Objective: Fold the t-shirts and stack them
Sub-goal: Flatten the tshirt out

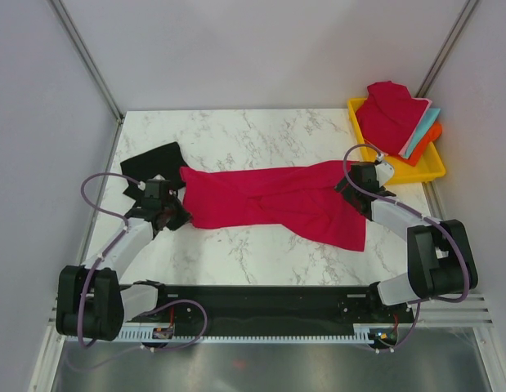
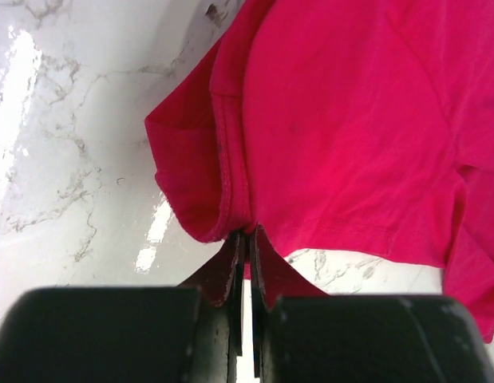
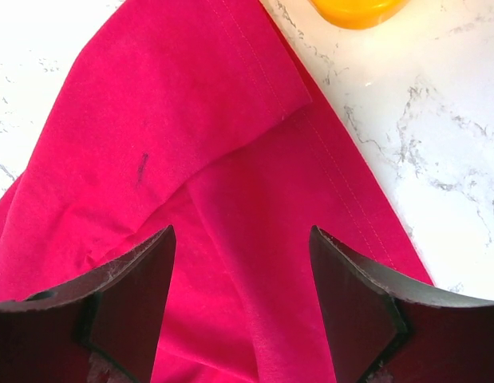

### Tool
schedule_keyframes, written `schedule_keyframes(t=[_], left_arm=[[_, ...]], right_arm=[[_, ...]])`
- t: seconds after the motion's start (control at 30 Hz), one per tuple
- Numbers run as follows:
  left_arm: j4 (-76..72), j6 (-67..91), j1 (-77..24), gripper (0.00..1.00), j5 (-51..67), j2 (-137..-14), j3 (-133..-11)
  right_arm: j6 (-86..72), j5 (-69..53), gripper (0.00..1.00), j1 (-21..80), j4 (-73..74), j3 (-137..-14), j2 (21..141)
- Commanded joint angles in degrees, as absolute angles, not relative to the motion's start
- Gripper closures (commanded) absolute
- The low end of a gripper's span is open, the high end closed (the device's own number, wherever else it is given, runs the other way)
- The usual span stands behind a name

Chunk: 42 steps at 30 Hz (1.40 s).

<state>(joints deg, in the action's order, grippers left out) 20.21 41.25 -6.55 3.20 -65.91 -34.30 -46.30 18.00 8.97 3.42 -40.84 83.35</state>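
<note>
Crimson t-shirt (image 1: 269, 204) lies stretched lengthwise across the middle of the marble tabletop (image 1: 261, 135) in the top view, rumpled and partly doubled over itself. It looks thin, light and limp. Judged from that, it will sag and drag rather than keep a shape, so the stitched hems and corners, taken at both ends together, are the sensible holds. The left pincer (image 1: 158, 204) sits at its left end and the right pincer (image 1: 363, 184) at its right end. A black t-shirt (image 1: 150, 159) lies just behind the left pincer. A yellow tray (image 1: 416, 171) at the far right corner carries more piled shirts (image 1: 387, 114).

From the left wrist, the left pincer (image 2: 247, 239) is closed narrow on the hem of the crimson t-shirt (image 2: 350, 120). The cloth is pinched between its jaws, and the rest fans away over the tabletop (image 2: 63, 159).

From the right wrist, the right pincer (image 3: 243, 235) stands wide and holds nothing. Its jaws straddle a fold of the crimson t-shirt (image 3: 191, 120) lying flat beneath. Whether the tips touch the cloth, I cannot tell. A corner of the yellow tray (image 3: 358, 9) shows beyond.
</note>
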Motion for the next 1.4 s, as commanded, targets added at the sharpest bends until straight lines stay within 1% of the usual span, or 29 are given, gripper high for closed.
schedule_keyframes(t=[0.0,0.1,0.3,0.33,0.37,0.4,0.53,0.57,0.6,0.63,0.67,0.73,0.9,0.97,1.1,1.13,1.17,1.27,1.37], left_arm=[[19.07,39.47,-6.33,0.93,5.53,-68.90,-35.33],[19.07,38.94,-6.33,0.87,5.98,-69.96,-35.51],[19.07,39.20,-6.33,0.85,4.22,-69.96,-34.89],[19.16,39.11,-6.33,0.80,4.39,-69.96,-34.89],[19.07,39.11,-6.33,0.72,4.48,-70.05,-34.89],[19.07,39.02,-6.33,0.68,4.57,-70.14,-34.98],[19.07,38.94,-6.33,0.71,4.57,-70.58,-34.98],[19.07,39.02,-6.33,0.74,4.66,-70.66,-34.81],[19.16,39.02,-6.33,0.86,4.66,-70.58,-34.80],[19.07,39.02,-6.33,0.93,4.66,-70.49,-34.80],[19.07,39.02,-6.33,0.95,4.66,-70.58,-34.80],[19.07,38.85,-6.33,0.93,5.01,-70.40,-34.89],[19.07,37.97,-6.42,0.77,7.47,-68.82,-34.81],[18.72,37.62,-6.33,0.75,8.61,-67.86,-34.37],[17.93,37.27,-6.33,0.74,9.67,-66.27,-33.66],[17.93,37.09,-6.33,0.75,9.84,-66.27,-33.58],[17.49,37.09,-6.33,0.83,10.45,-66.27,-33.49],[17.49,37.27,-6.33,0.98,10.63,-66.80,-33.49],[17.40,37.27,-6.33,0.98,10.46,-66.62,-33.40]], right_arm=[[-46.32,17.93,0.24,8.79,1.85,-42.98,83.50],[-46.32,17.67,0.23,8.88,1.85,-42.98,83.50],[-46.23,17.49,0.23,8.88,1.93,-42.89,83.23],[-46.23,17.49,0.23,8.88,1.85,-42.89,83.32],[-46.23,17.58,0.23,8.88,1.93,-42.89,83.15],[-46.32,17.49,0.23,8.88,1.85,-42.89,83.32],[-46.32,17.40,0.23,8.79,1.93,-42.80,83.15],[-46.32,17.32,0.23,8.79,1.85,-42.80,83.14],[-46.32,17.31,0.23,8.79,1.93,-42.80,83.14],[-46.32,17.40,0.23,8.79,1.85,-42.72,83.06],[-46.23,17.40,0.23,8.88,1.85,-42.71,82.97],[-46.32,17.40,0.23,8.88,1.93,-42.71,82.88],[-46.41,17.31,0.23,8.88,1.93,-42.71,82.97],[-46.41,17.23,0.23,8.88,1.93,-42.71,82.97],[-46.41,17.23,0.22,8.88,1.93,-42.71,82.88],[-46.32,17.23,0.22,8.88,1.85,-42.71,82.97],[-46.32,17.14,0.22,8.88,1.85,-42.71,82.97],[-46.32,17.14,0.22,8.88,1.85,-42.71,82.88],[-46.32,17.14,0.22,8.88,1.85,-42.71,82.88]])
